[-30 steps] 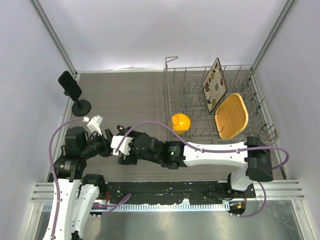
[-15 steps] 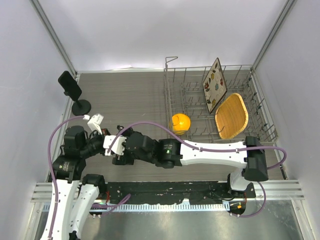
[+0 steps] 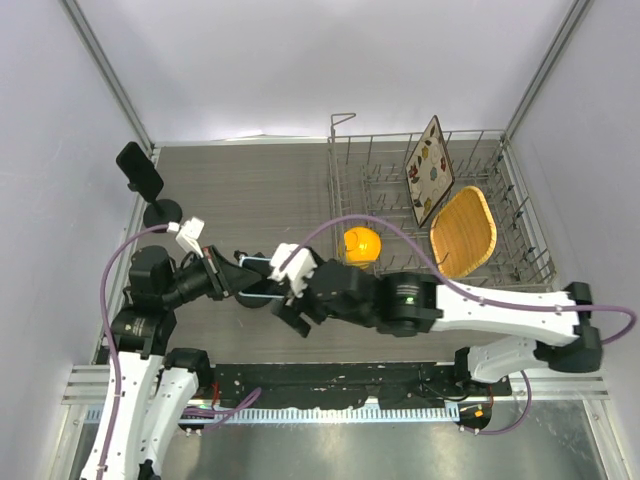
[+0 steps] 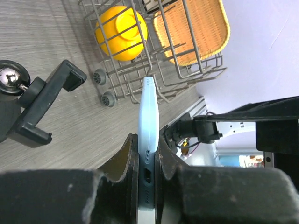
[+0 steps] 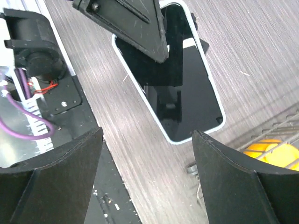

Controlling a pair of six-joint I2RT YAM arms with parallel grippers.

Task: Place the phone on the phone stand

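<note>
Pinching phone [image 4: 149, 121] | faces clamped between left fingers [image 4: 122, 164] | right fingers [image 5: 52, 173] spread

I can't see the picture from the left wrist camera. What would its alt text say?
The left gripper is shut on a white-edged phone, seen edge-on above a grey table. A black phone stand shows at the picture's left; beyond, a wire dish rack holds a yellow bowl and a woven tray.

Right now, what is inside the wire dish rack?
The dish rack holds three things: a yellow bowl at its near left, a woven tray and a patterned plate standing on edge. Whatever lies beneath the tray is covered and cannot be seen.
</note>
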